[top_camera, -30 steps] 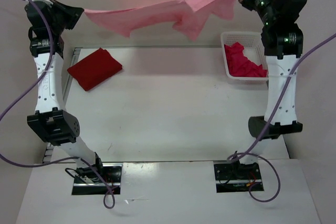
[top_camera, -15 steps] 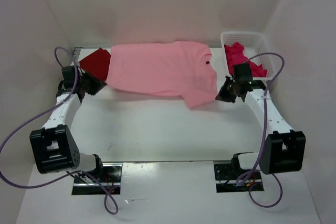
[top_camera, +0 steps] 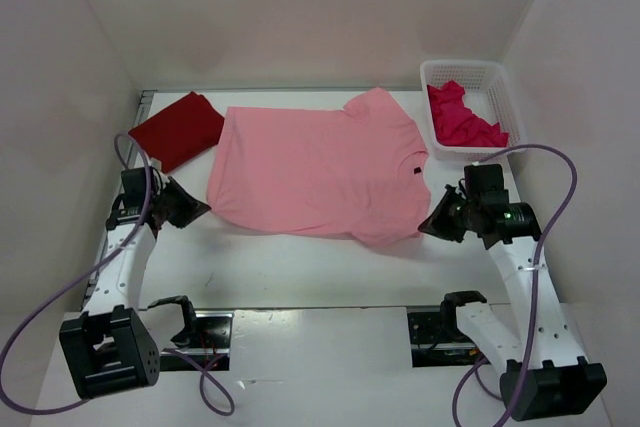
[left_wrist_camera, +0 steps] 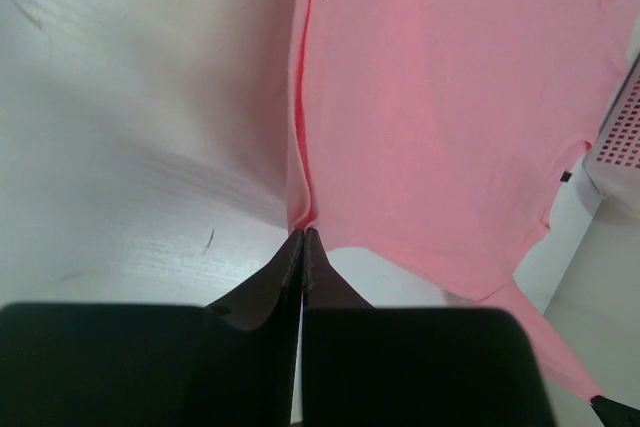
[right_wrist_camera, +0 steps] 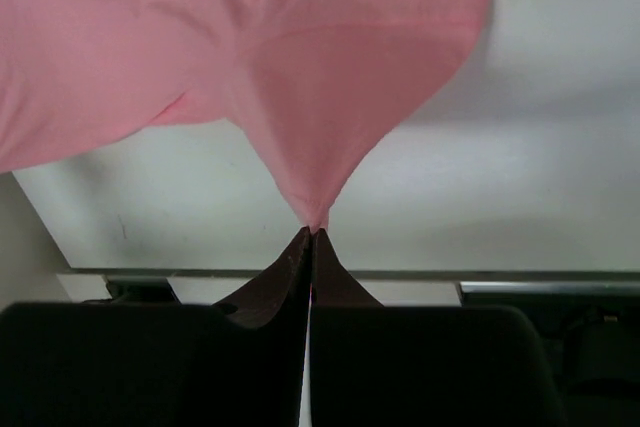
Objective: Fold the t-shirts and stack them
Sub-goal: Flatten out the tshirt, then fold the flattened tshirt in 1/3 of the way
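The light pink t-shirt (top_camera: 315,162) lies spread across the middle of the table. My left gripper (top_camera: 203,209) is shut on its near left corner, seen as a pinched fold of pink cloth (left_wrist_camera: 303,209) in the left wrist view. My right gripper (top_camera: 426,228) is shut on its near right corner, pulled to a point (right_wrist_camera: 318,212) in the right wrist view. The dark red t-shirt (top_camera: 178,129) lies folded at the far left. The crimson-magenta t-shirt (top_camera: 463,117) is bunched inside the white mesh basket (top_camera: 500,97).
The white mesh basket stands at the far right corner, its wall also at the right edge of the left wrist view (left_wrist_camera: 622,137). White walls close in the table on three sides. Purple cables loop beside both arms.
Both arms have come down and pulled toward the near edge, laying the pink t-shirt flat on the table. It was held up in the air a second ago.
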`<state>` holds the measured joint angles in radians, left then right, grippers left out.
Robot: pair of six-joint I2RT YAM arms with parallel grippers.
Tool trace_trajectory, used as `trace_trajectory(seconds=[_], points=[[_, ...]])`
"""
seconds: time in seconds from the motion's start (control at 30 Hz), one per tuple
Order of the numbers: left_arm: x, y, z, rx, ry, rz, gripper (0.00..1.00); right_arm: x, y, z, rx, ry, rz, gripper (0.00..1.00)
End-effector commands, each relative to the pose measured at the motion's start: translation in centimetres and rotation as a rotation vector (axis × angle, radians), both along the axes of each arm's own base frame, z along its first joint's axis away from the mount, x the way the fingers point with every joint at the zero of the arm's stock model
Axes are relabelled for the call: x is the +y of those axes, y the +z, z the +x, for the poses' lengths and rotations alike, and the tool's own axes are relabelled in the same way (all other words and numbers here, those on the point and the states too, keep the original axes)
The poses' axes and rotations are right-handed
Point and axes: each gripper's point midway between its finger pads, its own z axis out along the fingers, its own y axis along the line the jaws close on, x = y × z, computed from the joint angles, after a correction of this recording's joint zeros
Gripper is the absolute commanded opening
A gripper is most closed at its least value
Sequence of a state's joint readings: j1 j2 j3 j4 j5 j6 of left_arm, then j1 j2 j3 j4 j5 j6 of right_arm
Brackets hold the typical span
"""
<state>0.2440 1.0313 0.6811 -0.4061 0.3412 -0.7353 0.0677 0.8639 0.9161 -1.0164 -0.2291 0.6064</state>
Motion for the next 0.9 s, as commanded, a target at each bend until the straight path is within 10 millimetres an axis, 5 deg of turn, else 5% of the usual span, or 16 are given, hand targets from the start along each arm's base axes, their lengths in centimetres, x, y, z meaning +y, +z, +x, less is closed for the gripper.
trace_trajectory(seconds=[0.0,0.13,0.5,0.87], points=[[-0.8,0.4,-1.8,0.066,-0.029,-0.037,0.0,0.1,0.6,-2.9,0.069,0.002,0.013,0.0],[-0.4,1.0,-0.7,0.046,-0.007,-0.034,0.0,-0.7,0.9,-1.2,0.047,-0.048,-0.024,0.0],[2.6,-1.7,7.2,0.037,0.066,-0.008,0.0,-2.2,-1.4,13.5,-0.08,-0.117,-0.142,0.0],[3.3,-2.2,12.8,0.03,0.078,-0.046,0.0,-3.2,-1.8,21.7,-0.128,-0.141,-0.229,0.0]])
